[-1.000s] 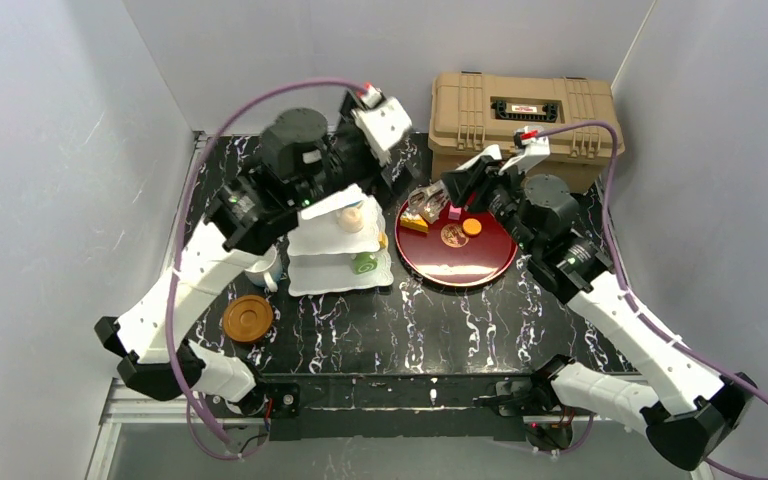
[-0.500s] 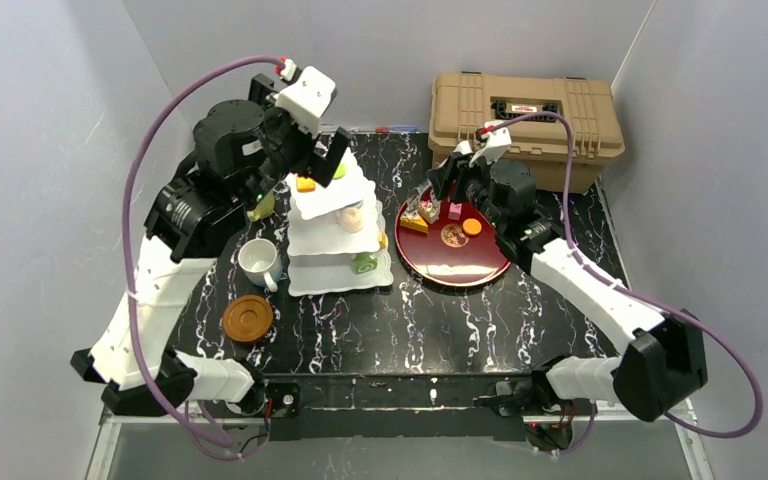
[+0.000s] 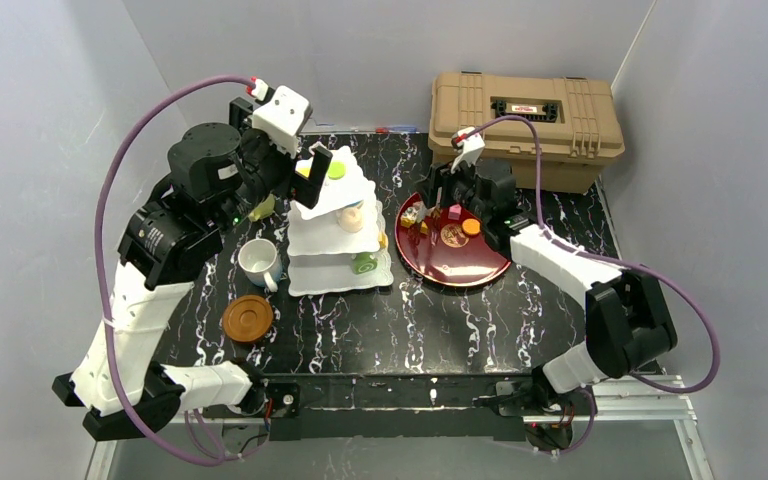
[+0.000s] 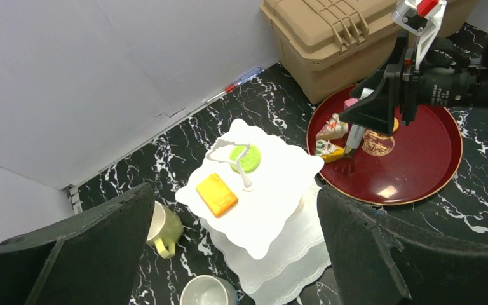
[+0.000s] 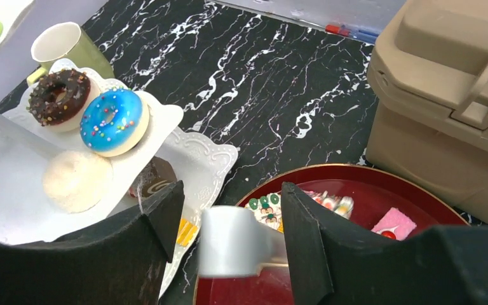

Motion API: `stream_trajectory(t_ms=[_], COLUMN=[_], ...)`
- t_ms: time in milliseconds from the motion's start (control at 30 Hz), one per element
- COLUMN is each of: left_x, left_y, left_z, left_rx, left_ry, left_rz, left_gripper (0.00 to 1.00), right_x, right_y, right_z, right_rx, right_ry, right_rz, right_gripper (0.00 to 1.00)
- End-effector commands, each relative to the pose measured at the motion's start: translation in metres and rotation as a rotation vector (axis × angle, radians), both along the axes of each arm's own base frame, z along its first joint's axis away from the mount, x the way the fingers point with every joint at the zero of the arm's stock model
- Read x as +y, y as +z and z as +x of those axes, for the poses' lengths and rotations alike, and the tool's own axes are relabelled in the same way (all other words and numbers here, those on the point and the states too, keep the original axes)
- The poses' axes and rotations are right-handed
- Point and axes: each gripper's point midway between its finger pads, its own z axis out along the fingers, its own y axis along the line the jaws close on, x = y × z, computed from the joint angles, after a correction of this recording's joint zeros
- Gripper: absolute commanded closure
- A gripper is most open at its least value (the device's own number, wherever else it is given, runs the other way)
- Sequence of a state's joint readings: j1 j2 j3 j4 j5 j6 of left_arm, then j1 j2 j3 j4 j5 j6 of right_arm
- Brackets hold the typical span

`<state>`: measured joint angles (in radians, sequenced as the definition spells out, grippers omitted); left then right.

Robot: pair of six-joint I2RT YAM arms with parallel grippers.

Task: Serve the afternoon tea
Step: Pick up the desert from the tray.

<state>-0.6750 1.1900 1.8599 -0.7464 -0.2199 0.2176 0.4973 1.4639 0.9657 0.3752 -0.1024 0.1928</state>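
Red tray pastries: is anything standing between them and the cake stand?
Nothing visible lies between the red tray and the cake stand. The open left gripper hangs above the stand's top tier, though.

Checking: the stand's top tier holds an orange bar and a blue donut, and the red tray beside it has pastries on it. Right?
Not quite. In the left wrist view the cake stand's top tier holds the orange bar and a green round pastry, not a blue donut. The blue donut sits on a lower tier. The red tray beside it does have pastries on it.
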Motion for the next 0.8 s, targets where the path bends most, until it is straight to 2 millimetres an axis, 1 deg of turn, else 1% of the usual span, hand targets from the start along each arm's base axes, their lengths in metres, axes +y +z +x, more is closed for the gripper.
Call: stream_trajectory(t_ms=[0,100,200,333,467,567,667,767], left_x=[0.003,0.004,0.004,0.002,0.000,-0.002,-0.003,-0.003], left_y=[-0.002,-0.002,0.002,0.008,0.011,0.010,0.008,0.006], left_z=[-0.007,-0.006,-0.005,-0.001,0.002,0.003,0.004,0.005], left_rx=[0.012,0.009,-0.004,-0.020,-0.030,-0.027,-0.026,-0.020], left_ry=[-0.007,-0.003,-0.001,-0.001,0.003,0.001,0.002,0.002], left_rz=[-0.013,-0.007,-0.012,-0.021,-0.028,-0.030,-0.031,-0.032], left_gripper=[0.02,0.02,0.02,0.02,0.02,0.02,0.02,0.02], right_x=[0.007,0.007,0.006,0.000,-0.002,-0.003,-0.002,-0.001], right_y=[0.011,0.007,0.002,-0.014,-0.028,-0.042,-0.046,-0.046], right_z=[0.008,0.011,0.009,0.007,0.007,0.010,0.014,0.019], right_rx=[-0.101,-0.102,-0.084,-0.036,0.013,0.087,0.117,0.114], right_ry=[0.052,0.050,0.052,0.038,0.044,0.041,0.039,0.026], right_rz=[0.006,-0.008,-0.020,-0.070,-0.125,-0.181,-0.198,-0.197], right_gripper=[0.34,0.35,0.37,0.40,0.39,0.38,0.36,0.33])
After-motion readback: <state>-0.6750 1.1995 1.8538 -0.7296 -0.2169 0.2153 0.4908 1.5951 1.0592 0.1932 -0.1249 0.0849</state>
